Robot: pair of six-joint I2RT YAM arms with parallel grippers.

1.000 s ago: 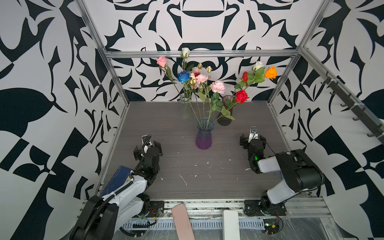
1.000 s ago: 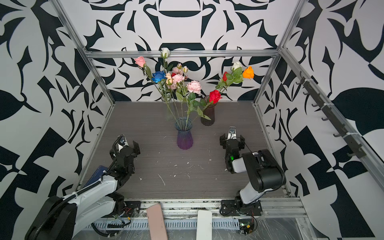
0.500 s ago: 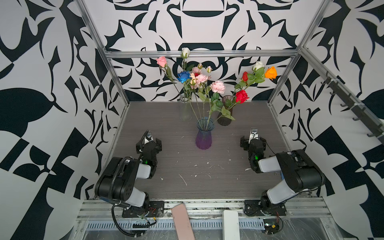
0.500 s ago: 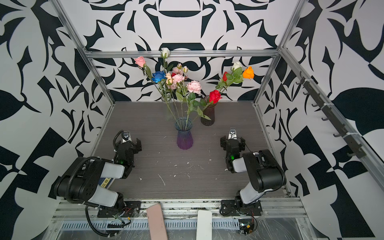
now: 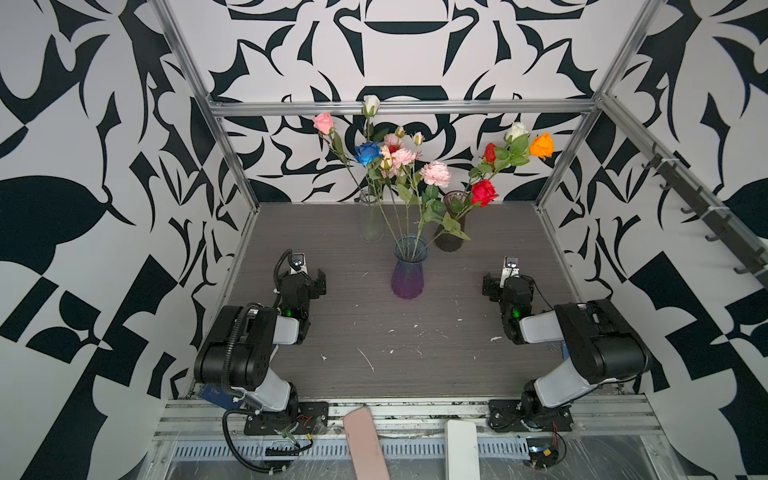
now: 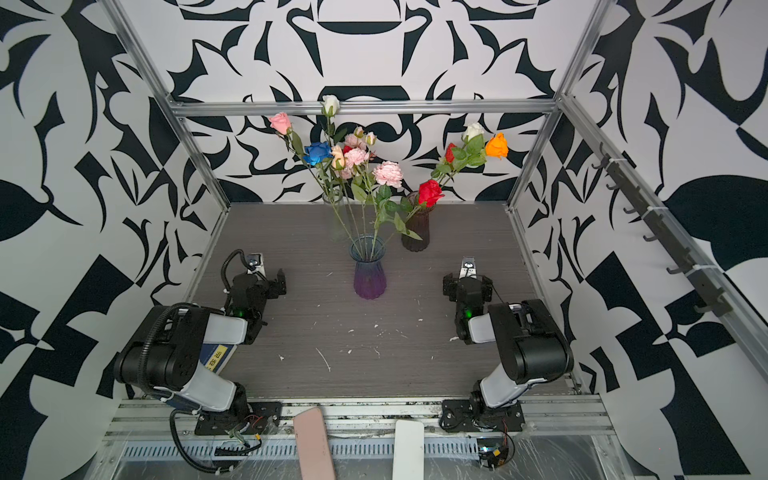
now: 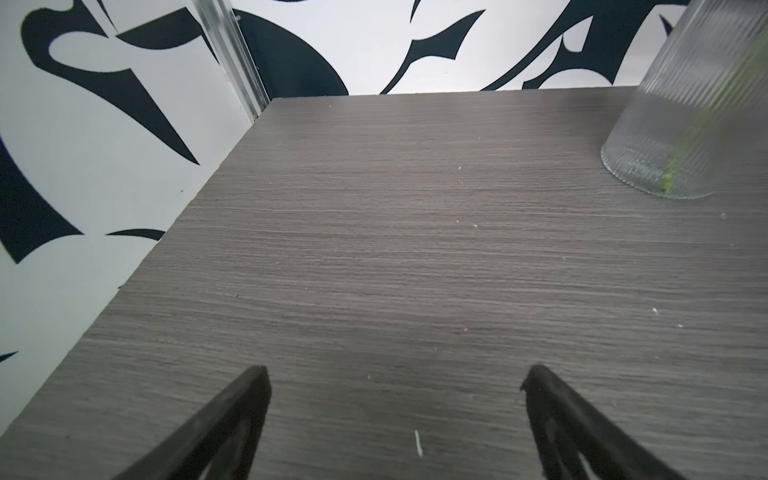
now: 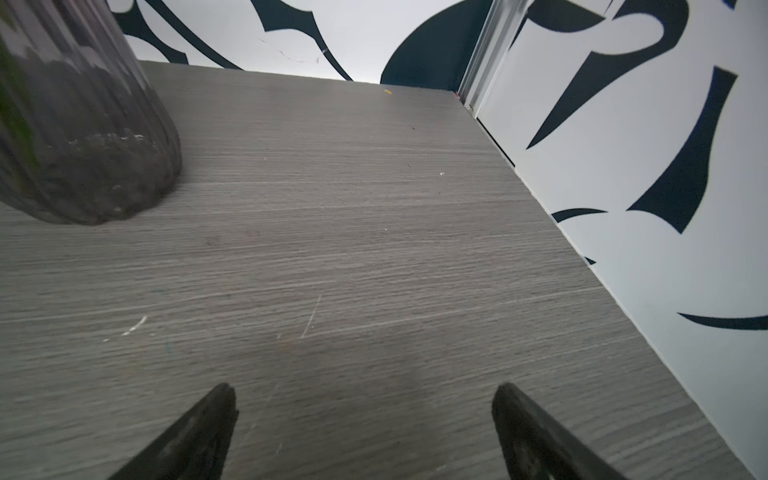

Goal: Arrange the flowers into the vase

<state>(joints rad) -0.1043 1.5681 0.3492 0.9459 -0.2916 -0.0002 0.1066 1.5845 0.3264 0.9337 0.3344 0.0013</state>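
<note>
Between left pincer (image 7: 397, 374) and right pincer (image 8: 365, 390), both wide, empty: flowers (image 5: 435, 173) in vases (image 5: 407, 278).

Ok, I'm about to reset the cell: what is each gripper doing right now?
Left gripper: open, holding nothing.
Right gripper: open, holding nothing.

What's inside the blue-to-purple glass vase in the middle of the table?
Several green flower stems stand in the blue-to-purple glass vase, spreading up to pink ruffled blooms. Their lower ends are hidden by the dark purple glass.
</note>
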